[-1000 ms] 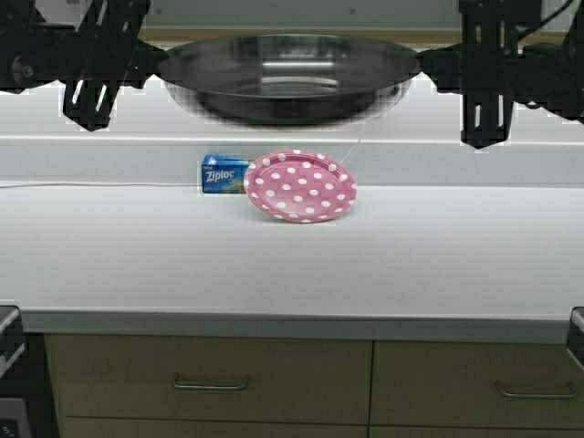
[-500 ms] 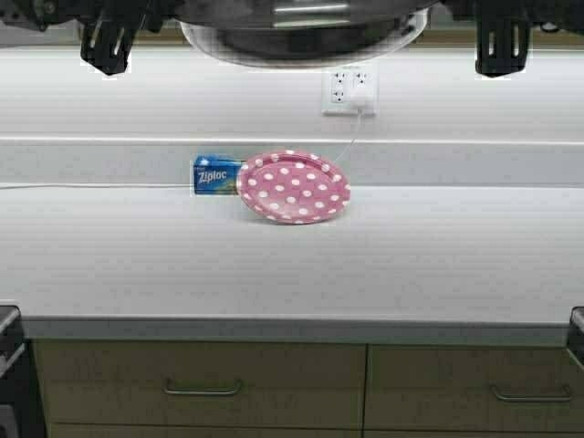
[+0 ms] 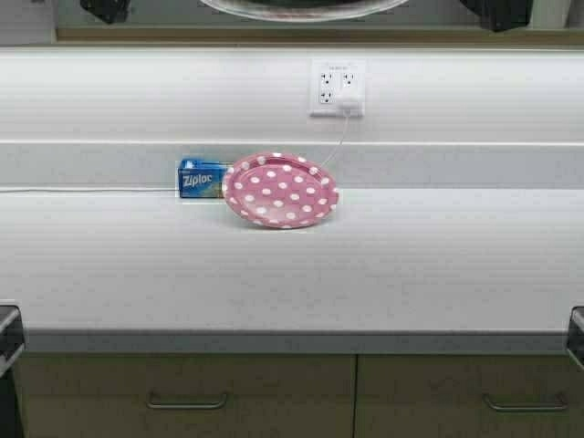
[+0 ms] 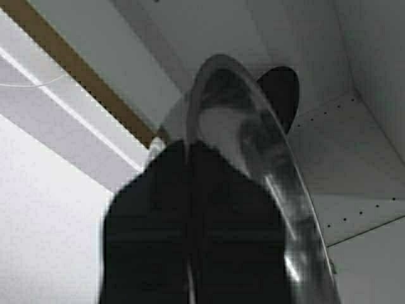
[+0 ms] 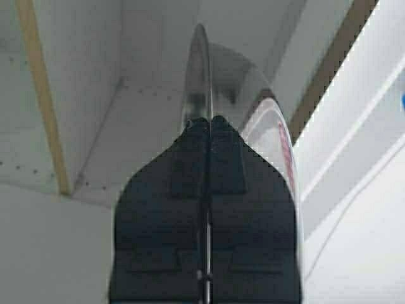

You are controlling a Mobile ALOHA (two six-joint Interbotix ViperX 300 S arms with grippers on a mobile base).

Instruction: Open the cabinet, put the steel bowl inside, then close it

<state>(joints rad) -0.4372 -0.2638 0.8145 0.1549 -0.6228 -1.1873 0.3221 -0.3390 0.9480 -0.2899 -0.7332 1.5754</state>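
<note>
The steel bowl [image 3: 301, 8] is held high, and only its lower edge shows at the top of the high view. My left gripper [image 3: 105, 9] and right gripper [image 3: 497, 11] flank it there, mostly cut off. In the left wrist view my left gripper [image 4: 190, 147] is shut on the bowl's rim [image 4: 253, 145]. The right gripper [image 5: 207, 120] is shut on the opposite rim of the bowl [image 5: 201, 69]. The cabinet [image 3: 274, 35] shows its tan lower edge, and its pale grey interior [image 4: 367, 145] lies behind the bowl. Its doors are out of view.
On the white counter [image 3: 411, 265] lie a pink white-dotted plate [image 3: 280, 190] and a blue Ziploc box [image 3: 201, 179]. A wall outlet [image 3: 337, 88] with a plugged-in cord sits on the backsplash. Tan drawers [image 3: 187, 392] run below the counter edge.
Both grippers have lifted the bowl upward, almost out of the top of the high view. The robot has moved slightly, so the counter scene has shifted left.
</note>
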